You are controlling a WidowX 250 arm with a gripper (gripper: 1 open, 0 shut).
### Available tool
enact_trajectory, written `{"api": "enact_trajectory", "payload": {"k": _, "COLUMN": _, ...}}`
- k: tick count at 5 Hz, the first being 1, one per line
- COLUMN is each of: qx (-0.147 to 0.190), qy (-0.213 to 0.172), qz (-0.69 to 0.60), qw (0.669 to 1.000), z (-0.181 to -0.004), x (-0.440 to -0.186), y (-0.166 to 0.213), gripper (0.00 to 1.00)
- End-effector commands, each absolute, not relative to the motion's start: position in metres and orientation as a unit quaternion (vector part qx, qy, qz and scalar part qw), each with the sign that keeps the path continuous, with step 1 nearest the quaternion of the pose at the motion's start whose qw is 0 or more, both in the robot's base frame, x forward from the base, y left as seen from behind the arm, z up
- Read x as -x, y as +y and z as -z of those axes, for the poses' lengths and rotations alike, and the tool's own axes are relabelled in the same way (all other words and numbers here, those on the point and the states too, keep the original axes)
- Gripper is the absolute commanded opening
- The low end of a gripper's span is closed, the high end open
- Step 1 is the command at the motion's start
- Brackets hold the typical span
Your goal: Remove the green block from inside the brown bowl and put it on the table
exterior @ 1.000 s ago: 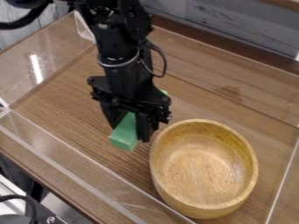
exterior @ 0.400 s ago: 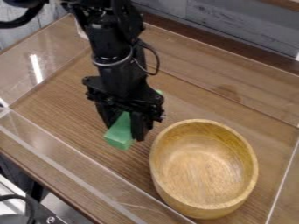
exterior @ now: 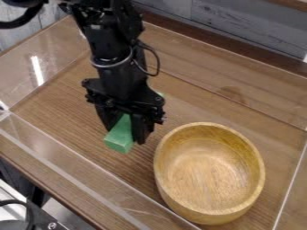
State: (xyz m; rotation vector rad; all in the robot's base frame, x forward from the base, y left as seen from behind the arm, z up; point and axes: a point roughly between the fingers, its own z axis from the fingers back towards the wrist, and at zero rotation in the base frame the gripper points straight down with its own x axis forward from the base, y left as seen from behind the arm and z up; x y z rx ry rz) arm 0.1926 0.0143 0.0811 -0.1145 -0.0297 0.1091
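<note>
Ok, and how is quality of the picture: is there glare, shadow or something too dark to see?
In the camera view: a bright glint on the acrylic wall at left; the arm is so dark its parts merge; light shading inside the brown bowl; green block a little soft at its edges.

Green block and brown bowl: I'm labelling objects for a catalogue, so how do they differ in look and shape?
The green block is plain bright green, while the brown bowl is light brown. The block is small and straight-edged; the bowl is round and much larger. The block is solid, the bowl hollow with a raised rim.
</note>
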Motion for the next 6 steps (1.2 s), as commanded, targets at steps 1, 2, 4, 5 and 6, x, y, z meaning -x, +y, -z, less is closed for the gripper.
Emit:
{"api": "enact_trajectory", "payload": {"k": 1, "qx": 0.057, "qy": -0.03, "qz": -0.054, "qw": 0.996, "z": -0.088, "x": -0.199, "y": 0.019, "gripper": 0.0}}
{"api": "enact_trajectory", "payload": {"k": 2, "qx": 0.058, "qy": -0.03, "qz": -0.055, "qw": 0.996, "z": -0.086, "x": -0.201, "y": 0.022, "gripper": 1.0}}
{"api": "enact_trajectory", "payload": {"k": 4, "qx": 0.064, "qy": -0.034, "qz": -0.058, "qw": 0.996, "z": -0.085, "x": -0.206, "y": 0.018, "gripper": 1.0}}
{"api": "enact_trajectory", "payload": {"k": 5, "qx": 0.067, "qy": -0.035, "qz": -0.06, "qw": 0.995, "z": -0.086, "x": -0.208, "y": 0.016, "gripper": 1.0}}
{"api": "enact_trajectory", "payload": {"k": 6, "qx": 0.071, "qy": -0.037, "qz": -0.062, "qw": 0.995, "z": -0.085, "x": -0.211, "y": 0.014, "gripper": 1.0}}
